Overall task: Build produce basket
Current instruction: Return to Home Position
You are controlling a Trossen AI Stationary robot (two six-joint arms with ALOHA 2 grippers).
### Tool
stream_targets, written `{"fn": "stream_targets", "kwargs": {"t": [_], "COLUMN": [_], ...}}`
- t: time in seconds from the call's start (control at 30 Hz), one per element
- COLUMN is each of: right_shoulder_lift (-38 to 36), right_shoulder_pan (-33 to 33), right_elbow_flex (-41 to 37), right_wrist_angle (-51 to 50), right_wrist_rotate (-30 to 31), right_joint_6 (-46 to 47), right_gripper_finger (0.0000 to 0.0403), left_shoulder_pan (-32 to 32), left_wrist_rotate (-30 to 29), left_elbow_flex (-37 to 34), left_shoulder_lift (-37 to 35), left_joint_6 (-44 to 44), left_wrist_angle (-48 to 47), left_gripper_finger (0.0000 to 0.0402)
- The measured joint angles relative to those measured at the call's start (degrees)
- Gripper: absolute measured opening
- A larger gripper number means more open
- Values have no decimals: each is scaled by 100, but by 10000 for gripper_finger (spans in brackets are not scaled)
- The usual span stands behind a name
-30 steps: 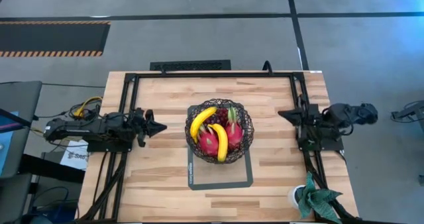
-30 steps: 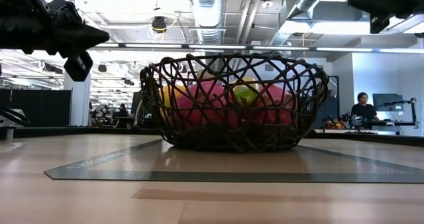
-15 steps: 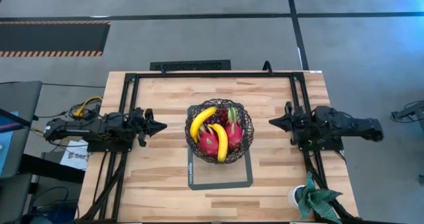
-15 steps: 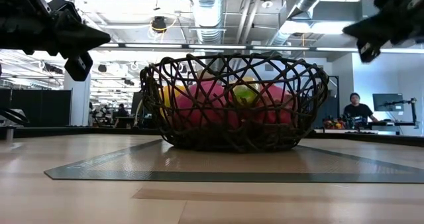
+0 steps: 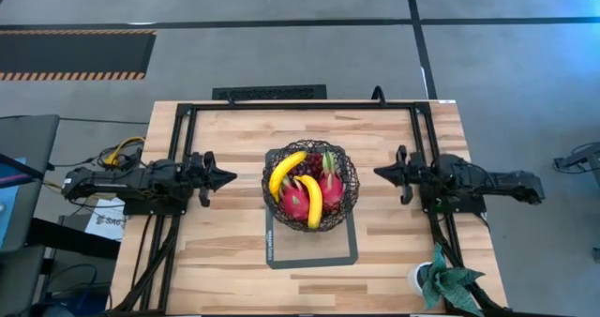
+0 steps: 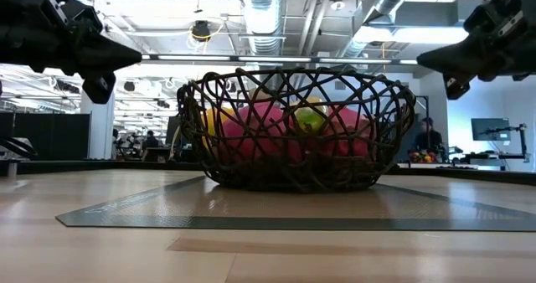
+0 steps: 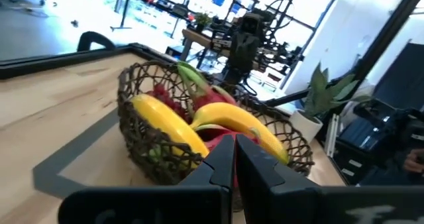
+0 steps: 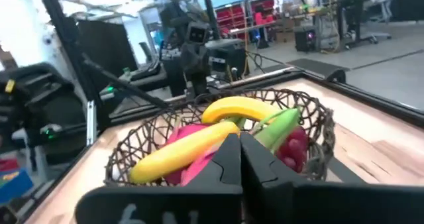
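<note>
The dark wire basket (image 5: 310, 163) stands on a grey mat (image 5: 281, 249) at the table's middle. It holds two yellow bananas (image 5: 311, 201), two pink dragon fruits (image 5: 294, 200) and dark red grapes (image 5: 307, 170). It also shows in the low view (image 6: 297, 128) and in both wrist views (image 7: 139, 131) (image 8: 311, 128). My left gripper (image 5: 231, 177) is shut and empty, left of the basket and above the table. My right gripper (image 5: 378, 173) is shut and empty, right of the basket, pointing at it.
A green potted plant (image 5: 445, 284) stands at the table's near right corner. A black frame (image 5: 300, 104) runs along the table's far and side edges. A person (image 6: 427, 136) stands in the room far behind the table.
My right gripper has swung out from its folded pose and gone toward the basket, coming down to about the basket rim's height. My left gripper has crept a little toward the basket. The basket and fruit have kept still.
</note>
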Motion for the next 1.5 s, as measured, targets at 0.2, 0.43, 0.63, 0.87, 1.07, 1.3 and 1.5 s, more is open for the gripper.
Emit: {"fn": "stream_targets", "kwargs": {"t": [0.2,0.43,0.63,0.87,1.07,1.3,1.5], "right_shoulder_lift": [10,10,10,9,10,10,10], "right_shoulder_pan": [-244,-404,-402,-402,-402,-402,-402], "right_elbow_flex": [9,9,6,4,2,2,0], "right_wrist_angle": [-106,-138,-147,-156,-156,-159,-159], "right_wrist_rotate": [24,35,38,42,42,44,44], "right_joint_6": [453,467,469,471,472,473,473], "right_gripper_finger": [16,31,33,29,29,27,29], "left_shoulder_pan": [0,0,0,0,0,0,0], "left_wrist_rotate": [-47,-45,-43,-41,-41,-39,-39], "left_elbow_flex": [2,4,4,4,4,4,4], "left_shoulder_lift": [2,2,2,2,2,2,2], "left_joint_6": [-38,121,121,118,117,115,114], "left_wrist_angle": [-104,-110,-116,-118,-120,-121,-121], "left_gripper_finger": [0,0,0,0,0,0,0]}}
